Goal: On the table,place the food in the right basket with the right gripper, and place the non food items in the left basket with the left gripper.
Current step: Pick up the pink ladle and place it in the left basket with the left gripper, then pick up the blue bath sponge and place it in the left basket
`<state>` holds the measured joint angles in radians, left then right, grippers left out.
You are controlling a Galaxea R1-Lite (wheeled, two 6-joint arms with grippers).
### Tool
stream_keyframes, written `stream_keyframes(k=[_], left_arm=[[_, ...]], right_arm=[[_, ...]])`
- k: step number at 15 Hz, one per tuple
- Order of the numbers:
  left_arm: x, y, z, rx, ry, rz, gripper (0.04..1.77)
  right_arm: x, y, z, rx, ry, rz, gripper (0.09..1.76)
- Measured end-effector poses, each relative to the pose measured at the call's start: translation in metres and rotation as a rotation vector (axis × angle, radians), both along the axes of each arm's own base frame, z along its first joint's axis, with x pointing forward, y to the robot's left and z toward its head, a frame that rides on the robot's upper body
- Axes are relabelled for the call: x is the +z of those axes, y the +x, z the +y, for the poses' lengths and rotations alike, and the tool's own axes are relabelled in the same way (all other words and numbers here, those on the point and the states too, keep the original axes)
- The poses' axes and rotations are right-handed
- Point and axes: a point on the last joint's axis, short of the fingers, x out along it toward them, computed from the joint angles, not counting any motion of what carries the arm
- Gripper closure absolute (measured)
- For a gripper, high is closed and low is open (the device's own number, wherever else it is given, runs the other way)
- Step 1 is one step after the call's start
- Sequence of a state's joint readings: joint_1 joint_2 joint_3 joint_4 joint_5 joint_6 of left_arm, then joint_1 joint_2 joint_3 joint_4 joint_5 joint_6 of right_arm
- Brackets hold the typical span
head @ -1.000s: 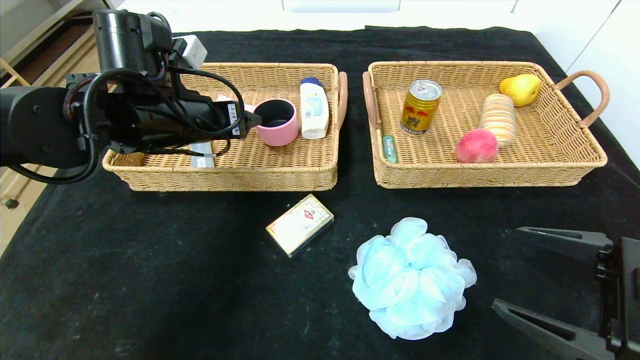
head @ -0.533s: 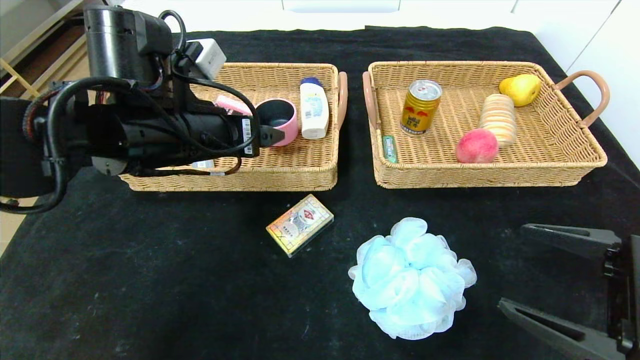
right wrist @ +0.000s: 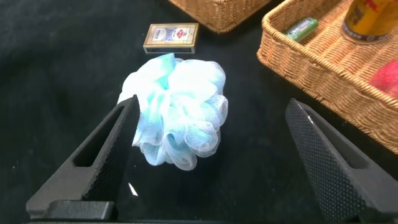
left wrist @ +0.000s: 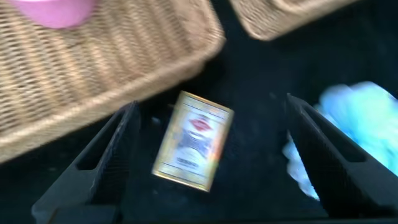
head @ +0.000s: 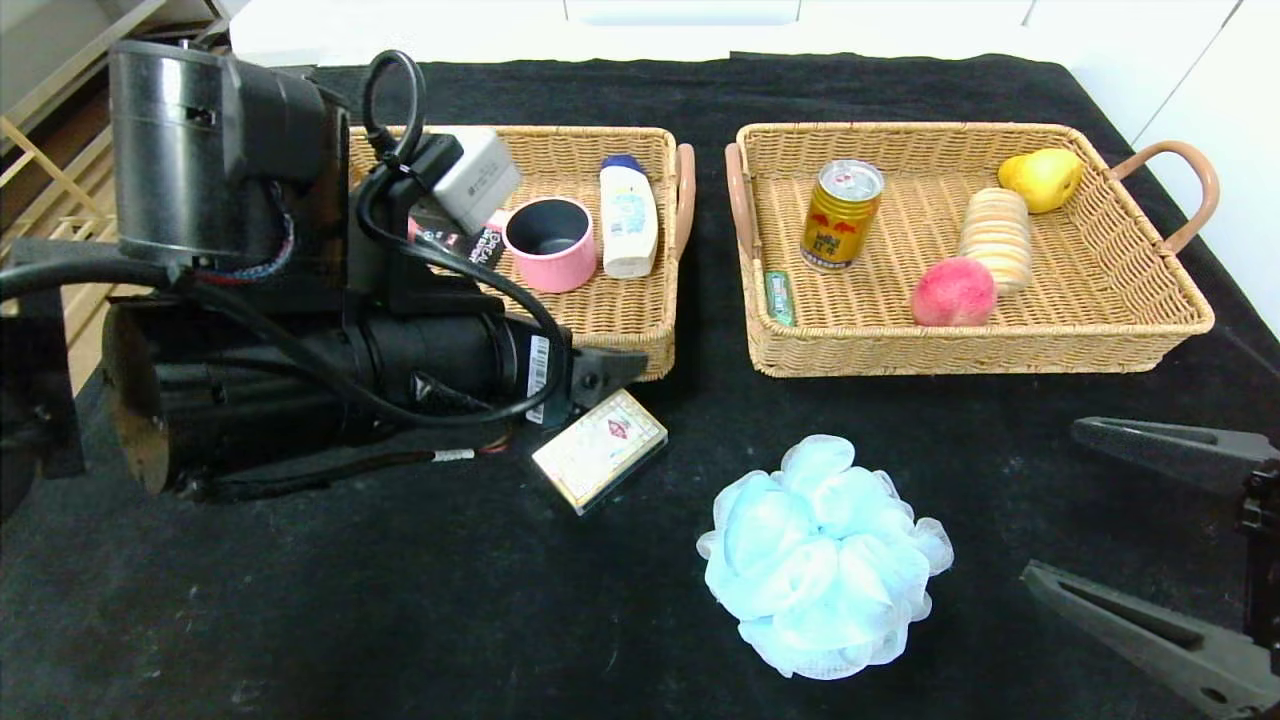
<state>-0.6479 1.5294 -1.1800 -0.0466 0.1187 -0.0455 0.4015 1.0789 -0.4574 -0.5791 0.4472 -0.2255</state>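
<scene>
The table, draped in black cloth, carries two wicker trays side by side at its far half. The left basket holds the pink saucepan and a white bottle; the right basket holds the gold can, the striped roll, the peach, a yellow pear and a small green packet. The left gripper hangs well above the cloth in front of the left basket, its jaws spread wide on either side of the card box and holding nothing. The right gripper sits at the near right corner, jaws also wide apart and empty, facing the blue pouf, which lies on the cloth just right of the box.
</scene>
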Motion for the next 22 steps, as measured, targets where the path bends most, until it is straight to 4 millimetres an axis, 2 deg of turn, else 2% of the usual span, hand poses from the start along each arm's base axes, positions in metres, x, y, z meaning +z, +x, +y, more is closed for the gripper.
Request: stream_keyframes(k=[3, 8, 14, 22], left_arm=[[-0.005, -0.019, -0.011, -0.084, 0.029, 0.003, 0.13], [-0.017, -0.039, -0.030, -0.192, 0.078, 0.013, 0.12], [-0.025, -0.048, -0.051, -0.266, 0.017, -0.082, 0.11], [-0.041, -0.065, -0.075, -0.373, 0.060, -0.064, 0.10]], right_arm=[[0.002, 0.001, -0.002, -0.014, 0.003, -0.008, 0.14], [0.007, 0.006, -0.007, -0.059, 0.009, -0.019, 0.14], [0.011, 0.008, -0.010, -0.088, 0.014, -0.029, 0.14], [0.014, 0.011, -0.012, -0.109, 0.022, -0.033, 0.14]])
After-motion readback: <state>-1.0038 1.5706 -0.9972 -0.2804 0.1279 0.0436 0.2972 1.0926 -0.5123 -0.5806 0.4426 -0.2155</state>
